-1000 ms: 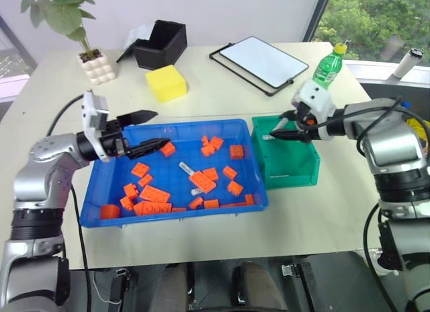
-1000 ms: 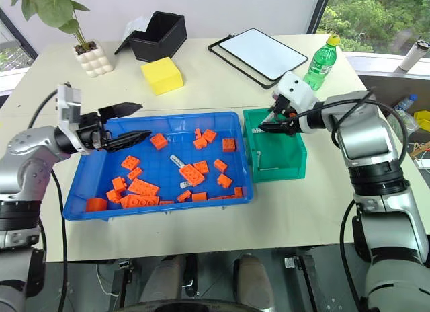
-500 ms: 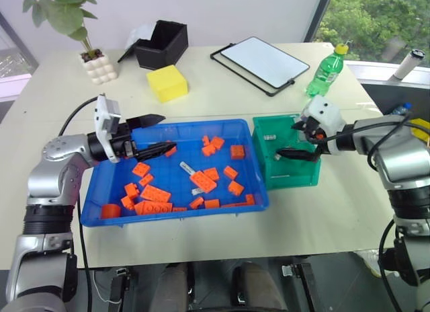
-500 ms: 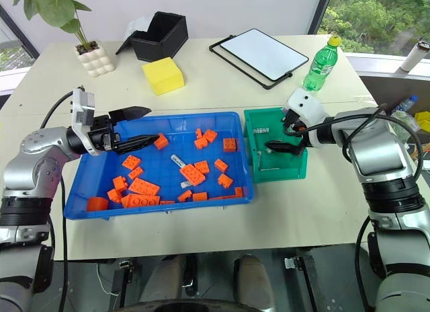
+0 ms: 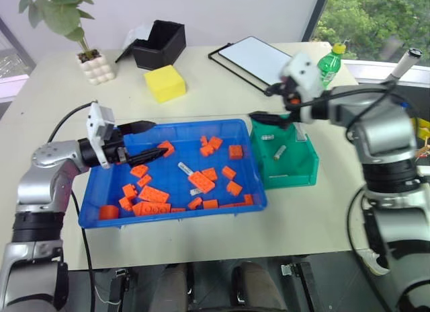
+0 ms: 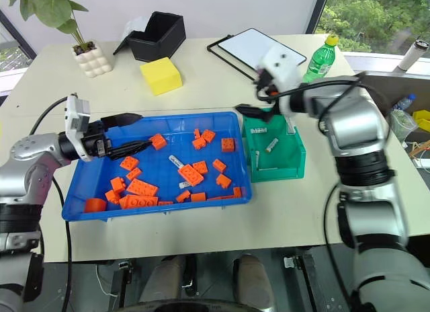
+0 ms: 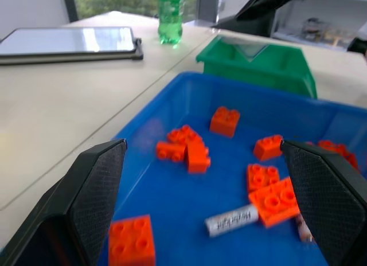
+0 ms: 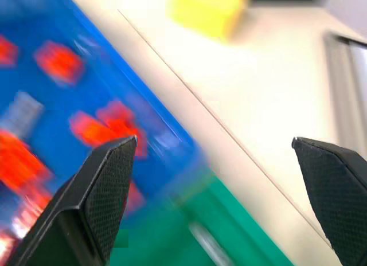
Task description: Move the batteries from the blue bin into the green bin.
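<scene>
While unsorted: two batteries [image 5: 185, 167].

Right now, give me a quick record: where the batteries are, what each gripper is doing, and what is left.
blue bin: orange bricks plus two batteries, one near the middle, one just below it
green bin: two batteries inside
left gripper: open, empty, over the blue bin's left end
right gripper: open, empty, above the green bin's far left corner
left to do: the two batteries in the blue bin
</scene>
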`<act>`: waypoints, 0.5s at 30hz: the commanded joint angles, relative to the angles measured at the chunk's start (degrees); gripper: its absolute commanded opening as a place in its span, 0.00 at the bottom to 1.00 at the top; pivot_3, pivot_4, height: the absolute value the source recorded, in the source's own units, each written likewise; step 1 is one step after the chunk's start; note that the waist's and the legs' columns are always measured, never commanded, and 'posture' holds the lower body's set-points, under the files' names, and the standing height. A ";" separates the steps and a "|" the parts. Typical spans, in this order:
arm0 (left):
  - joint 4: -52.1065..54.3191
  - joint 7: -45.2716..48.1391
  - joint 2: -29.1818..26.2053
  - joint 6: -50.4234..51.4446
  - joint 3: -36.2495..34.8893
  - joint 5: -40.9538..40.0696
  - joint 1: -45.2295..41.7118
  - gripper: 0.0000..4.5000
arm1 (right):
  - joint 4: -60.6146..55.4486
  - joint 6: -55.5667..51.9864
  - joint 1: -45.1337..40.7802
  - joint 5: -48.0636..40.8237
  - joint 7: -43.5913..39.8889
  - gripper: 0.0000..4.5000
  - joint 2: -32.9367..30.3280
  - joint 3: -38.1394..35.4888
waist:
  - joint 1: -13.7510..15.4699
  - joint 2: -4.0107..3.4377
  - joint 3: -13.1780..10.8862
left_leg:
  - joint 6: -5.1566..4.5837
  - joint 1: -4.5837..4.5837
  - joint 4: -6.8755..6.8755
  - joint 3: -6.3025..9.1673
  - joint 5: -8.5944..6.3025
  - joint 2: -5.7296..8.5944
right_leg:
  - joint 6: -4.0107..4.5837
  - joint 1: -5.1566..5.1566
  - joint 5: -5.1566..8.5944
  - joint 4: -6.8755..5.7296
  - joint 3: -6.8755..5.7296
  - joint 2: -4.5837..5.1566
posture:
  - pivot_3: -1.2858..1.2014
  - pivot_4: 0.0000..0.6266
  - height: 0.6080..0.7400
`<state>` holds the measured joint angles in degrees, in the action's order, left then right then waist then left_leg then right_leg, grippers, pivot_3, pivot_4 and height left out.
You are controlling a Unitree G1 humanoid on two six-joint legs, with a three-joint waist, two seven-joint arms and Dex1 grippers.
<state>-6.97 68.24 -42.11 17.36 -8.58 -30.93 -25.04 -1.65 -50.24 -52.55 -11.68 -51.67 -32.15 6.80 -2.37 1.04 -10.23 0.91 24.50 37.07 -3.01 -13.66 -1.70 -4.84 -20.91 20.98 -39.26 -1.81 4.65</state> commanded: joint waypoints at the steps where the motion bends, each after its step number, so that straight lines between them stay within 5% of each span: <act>1: 2.83 -0.78 -1.57 -1.06 -2.80 0.14 1.64 1.00 | -4.68 -3.26 0.12 -2.10 3.46 0.99 4.85 1.70 | 0.19 0.00 0.00 | 0.00 0.01 0.02 0.01 0.00 0.01 | 0.00 0.01 0.00 0.00 0.00 0.01 | 0.52 0.24 1.00; 7: 7.71 -3.70 -2.79 -0.27 -6.59 -0.60 7.96 1.00 | -6.64 -5.79 3.88 -3.02 8.23 0.99 14.18 7.49 | 0.39 0.04 0.02 | -0.14 0.01 0.04 0.04 -0.08 0.05 | 0.00 0.03 0.00 0.00 0.00 0.06 | 0.52 0.24 1.00; 15: 13.18 -7.73 -1.94 1.06 -9.87 -2.11 13.73 1.00 | -5.54 -5.63 5.00 -3.17 8.81 0.99 19.15 14.74 | 0.08 0.04 0.02 | -0.26 0.00 0.02 0.07 -0.15 0.04 | 0.00 0.02 0.00 -0.02 0.00 0.05 | 0.52 0.24 1.00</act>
<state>3.82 61.35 -43.98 18.56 -16.34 -32.01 -11.60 -5.57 -56.83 -47.33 -14.34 -42.65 -13.94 20.46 -2.29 1.08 -10.21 0.65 24.49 37.10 -2.94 -13.82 -1.66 -4.84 -20.89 20.98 -39.29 -1.82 4.69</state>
